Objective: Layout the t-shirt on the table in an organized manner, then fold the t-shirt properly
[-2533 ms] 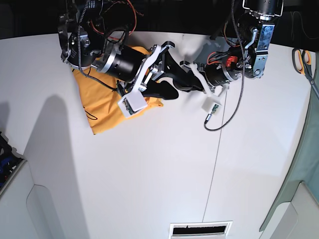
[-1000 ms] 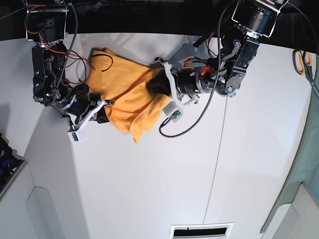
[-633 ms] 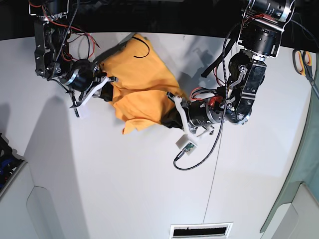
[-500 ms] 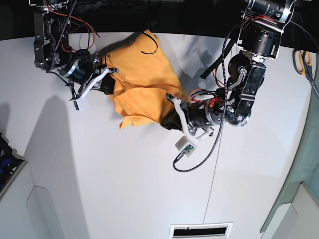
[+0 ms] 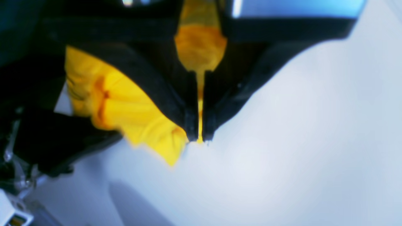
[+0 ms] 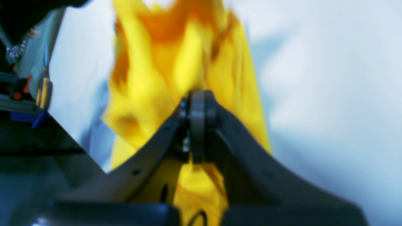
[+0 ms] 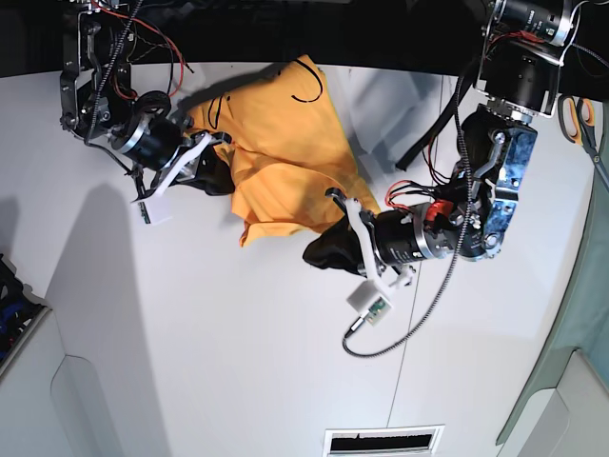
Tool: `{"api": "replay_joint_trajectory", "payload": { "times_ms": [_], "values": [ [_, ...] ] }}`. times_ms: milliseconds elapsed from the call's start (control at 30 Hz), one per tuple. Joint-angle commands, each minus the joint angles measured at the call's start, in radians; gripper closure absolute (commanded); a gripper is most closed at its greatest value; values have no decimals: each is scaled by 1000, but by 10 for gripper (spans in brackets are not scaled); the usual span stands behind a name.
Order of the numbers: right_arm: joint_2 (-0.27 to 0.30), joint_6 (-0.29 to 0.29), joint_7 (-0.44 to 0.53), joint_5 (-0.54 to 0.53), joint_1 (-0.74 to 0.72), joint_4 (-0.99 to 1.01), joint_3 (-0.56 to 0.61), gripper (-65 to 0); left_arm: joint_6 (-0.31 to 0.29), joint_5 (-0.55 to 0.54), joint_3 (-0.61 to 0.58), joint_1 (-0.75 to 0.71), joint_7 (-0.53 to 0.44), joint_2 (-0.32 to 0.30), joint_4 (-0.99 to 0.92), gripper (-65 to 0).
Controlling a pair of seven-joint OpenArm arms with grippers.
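Both pairs of jaws are pinching the one orange t-shirt point(image 7: 281, 143): the left jaws point(image 5: 197, 138) on a thin edge, the right jaws point(image 6: 198, 125) on bunched cloth. It lies crumpled at the far side of the white surface point(image 7: 238, 362). Both wrist views are blurred; one pair of scissors point(image 7: 582, 119) is partly cut off.

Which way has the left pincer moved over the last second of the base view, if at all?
Yes. The left pincer, shut on the t-shirt, has moved down the picture, away from the table's far edge, and closer to the seam line.
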State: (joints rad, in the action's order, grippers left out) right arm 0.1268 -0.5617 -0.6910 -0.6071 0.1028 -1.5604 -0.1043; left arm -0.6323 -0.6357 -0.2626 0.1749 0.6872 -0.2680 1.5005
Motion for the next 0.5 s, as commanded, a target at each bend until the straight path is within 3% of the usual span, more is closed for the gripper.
{"api": "replay_joint_trajectory", "payload": {
  "times_ms": [0,167,267,467],
  "values": [
    [3,-11,16,-18,-11,-38,-5,0,-11,-19,3,10,-6,-20,57,-32],
    [2,-11,1,-10,-45,-71,-5,0,-11,-129,3,-60,29,-73,185,-32],
    [-13,-11,2,13,-84,-61,-3,0,-43,-135,3,-133,27,-54,196,-32],
    [-72,-11,6,71,-185,43,59,0,-45,-135,3,-269,8,23,196,-32]
  ]
}}
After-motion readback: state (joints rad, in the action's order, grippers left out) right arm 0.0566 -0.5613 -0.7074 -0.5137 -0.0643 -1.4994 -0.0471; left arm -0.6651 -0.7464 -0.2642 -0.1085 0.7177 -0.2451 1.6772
